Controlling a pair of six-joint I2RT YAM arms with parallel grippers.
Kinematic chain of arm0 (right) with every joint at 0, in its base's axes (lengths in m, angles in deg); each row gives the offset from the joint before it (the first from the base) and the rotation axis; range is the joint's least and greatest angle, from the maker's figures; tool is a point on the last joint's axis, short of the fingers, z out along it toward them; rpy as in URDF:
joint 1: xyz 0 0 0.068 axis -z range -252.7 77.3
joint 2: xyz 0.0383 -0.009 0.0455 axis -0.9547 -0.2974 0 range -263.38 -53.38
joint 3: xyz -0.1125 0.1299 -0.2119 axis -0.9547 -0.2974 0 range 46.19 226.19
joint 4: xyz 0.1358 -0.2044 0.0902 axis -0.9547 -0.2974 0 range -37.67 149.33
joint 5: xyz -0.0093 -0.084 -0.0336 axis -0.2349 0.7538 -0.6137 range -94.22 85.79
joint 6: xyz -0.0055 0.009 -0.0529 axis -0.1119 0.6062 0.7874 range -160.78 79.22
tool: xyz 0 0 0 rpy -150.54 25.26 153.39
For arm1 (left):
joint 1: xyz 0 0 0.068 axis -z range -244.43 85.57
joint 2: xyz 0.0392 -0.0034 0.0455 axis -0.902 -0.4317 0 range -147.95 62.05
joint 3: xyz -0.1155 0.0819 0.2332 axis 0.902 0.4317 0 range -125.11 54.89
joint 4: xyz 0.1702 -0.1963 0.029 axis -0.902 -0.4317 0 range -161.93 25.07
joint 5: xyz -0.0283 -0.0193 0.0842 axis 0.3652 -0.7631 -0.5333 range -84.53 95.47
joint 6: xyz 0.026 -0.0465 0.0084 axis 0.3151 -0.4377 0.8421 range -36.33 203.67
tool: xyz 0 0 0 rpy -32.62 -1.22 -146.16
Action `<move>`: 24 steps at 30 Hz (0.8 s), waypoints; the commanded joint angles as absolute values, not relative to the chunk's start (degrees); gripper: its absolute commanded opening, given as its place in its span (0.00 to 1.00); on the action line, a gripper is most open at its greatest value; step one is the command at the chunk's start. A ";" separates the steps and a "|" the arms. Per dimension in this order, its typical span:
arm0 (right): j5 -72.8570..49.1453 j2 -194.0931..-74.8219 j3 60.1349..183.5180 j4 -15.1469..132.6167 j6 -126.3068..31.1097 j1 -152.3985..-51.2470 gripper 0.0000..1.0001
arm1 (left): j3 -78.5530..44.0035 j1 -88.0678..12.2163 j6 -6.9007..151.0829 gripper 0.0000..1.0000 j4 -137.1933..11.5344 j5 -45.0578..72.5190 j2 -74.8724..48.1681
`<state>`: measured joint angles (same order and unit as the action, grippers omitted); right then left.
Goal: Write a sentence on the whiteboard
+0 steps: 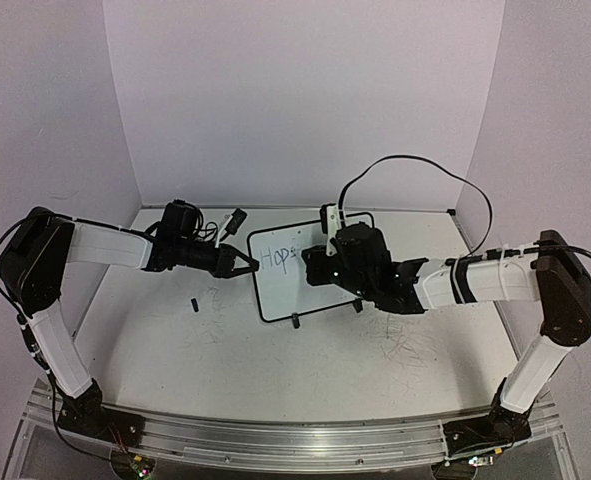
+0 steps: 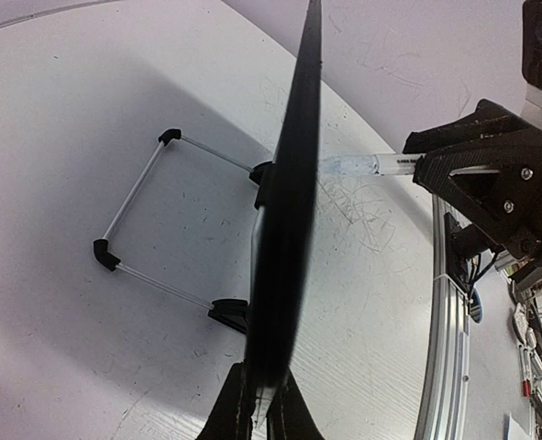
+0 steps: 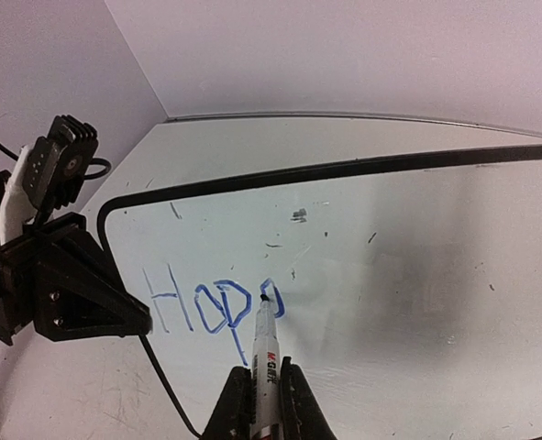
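The whiteboard [image 1: 315, 290] stood at the middle of the counter [image 1: 175, 350], between the two arms. Its long axis ran left to right and its written face was turned up toward the near edge. In the left wrist view it showed edge-on as a dark bar [image 2: 293, 183], leaned back on a thin wire stand [image 2: 147, 229]. It was white inside a thin black frame with rounded corners, with two small black feet [image 1: 294, 322] on its lower edge.

The sentence [image 3: 206, 307] was in thin blue strokes near the left edge, reading "Hop" and a part-made fourth letter. The left jaws were clamped on the board's left edge. The right jaws were clamped on a marker [image 3: 266, 362], whose tip touched the board at that last letter.

A small black cap [image 1: 192, 303] lay on the counter left of the board, well apart from it. A black cable [image 1: 415, 165] looped above the right arm. Grey scribbles marked the counter.
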<state>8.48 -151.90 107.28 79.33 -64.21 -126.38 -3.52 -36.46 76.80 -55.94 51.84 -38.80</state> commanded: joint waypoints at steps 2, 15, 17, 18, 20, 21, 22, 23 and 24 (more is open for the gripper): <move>8.30 -152.84 106.88 78.68 -65.12 -126.66 0.00 | -4.31 -36.92 77.16 0.00 -57.80 50.87 -36.15; 8.02 -153.65 106.48 77.71 -66.00 -126.66 0.00 | -4.26 -36.92 77.25 0.00 -57.87 50.85 -36.13; 8.24 -153.52 106.18 77.56 -66.15 -126.62 0.00 | -4.29 -36.92 77.25 0.00 -57.89 50.86 -36.21; 8.31 -153.42 106.07 77.46 -66.18 -126.66 0.00 | -4.27 -36.92 77.25 0.00 -57.88 50.83 -36.22; 8.56 -153.17 105.71 77.26 -66.28 -126.66 0.00 | -4.30 -36.92 77.25 0.00 -57.85 50.76 -36.21; 8.72 -153.06 105.49 77.18 -66.39 -126.66 0.00 | -4.26 -36.92 77.25 0.00 -57.87 50.76 -36.22; 8.71 -152.90 105.30 77.09 -66.43 -126.65 0.00 | -4.29 -36.92 77.25 0.00 -57.83 50.79 -36.23; 8.71 -152.73 105.12 77.03 -66.53 -126.65 0.00 | -4.28 -36.92 77.25 0.00 -57.88 50.81 -36.21; 8.73 -152.61 104.98 77.00 -66.60 -126.65 0.00 | -4.27 -36.92 77.25 0.00 -57.89 50.81 -36.21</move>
<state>7.68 -152.31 106.14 78.49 -65.84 -126.77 -3.52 -36.46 76.80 -55.98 51.71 -38.80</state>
